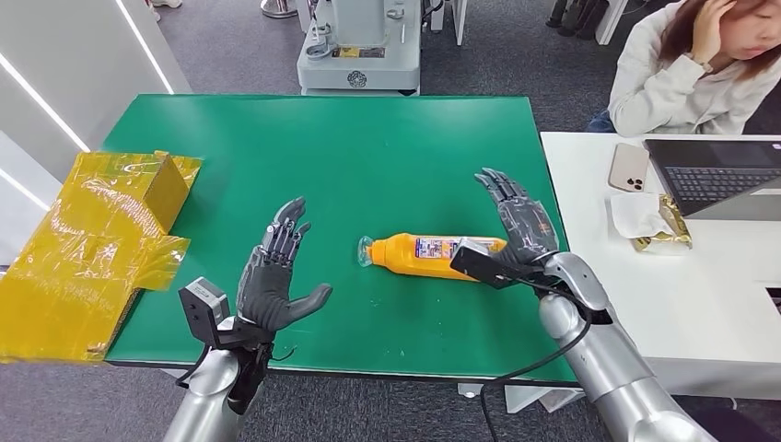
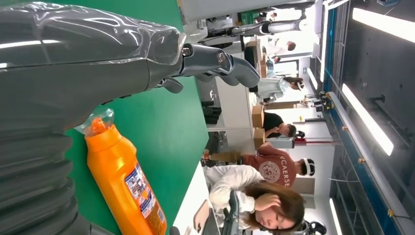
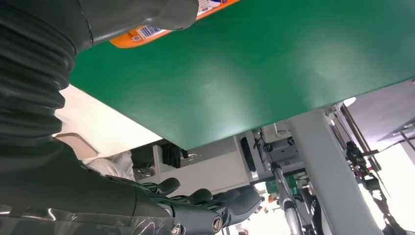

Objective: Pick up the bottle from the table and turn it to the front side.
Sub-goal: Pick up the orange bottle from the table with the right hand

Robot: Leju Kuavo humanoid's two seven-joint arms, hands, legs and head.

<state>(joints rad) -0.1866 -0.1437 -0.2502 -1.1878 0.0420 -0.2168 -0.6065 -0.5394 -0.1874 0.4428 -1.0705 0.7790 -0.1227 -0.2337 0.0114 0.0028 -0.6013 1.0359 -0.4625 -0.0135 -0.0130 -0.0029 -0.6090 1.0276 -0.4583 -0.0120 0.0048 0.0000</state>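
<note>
The green worktop [image 1: 368, 147] carries the orange bottle [image 1: 428, 256], lying on its side between both arms; the right robot hand [image 1: 518, 221] is spread beside its base, the left robot hand [image 1: 276, 272] spread apart, empty; a careless push could roll the bottle away.

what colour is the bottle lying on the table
Orange, with a white and blue label; the bottle shows best in the left wrist view.
</note>
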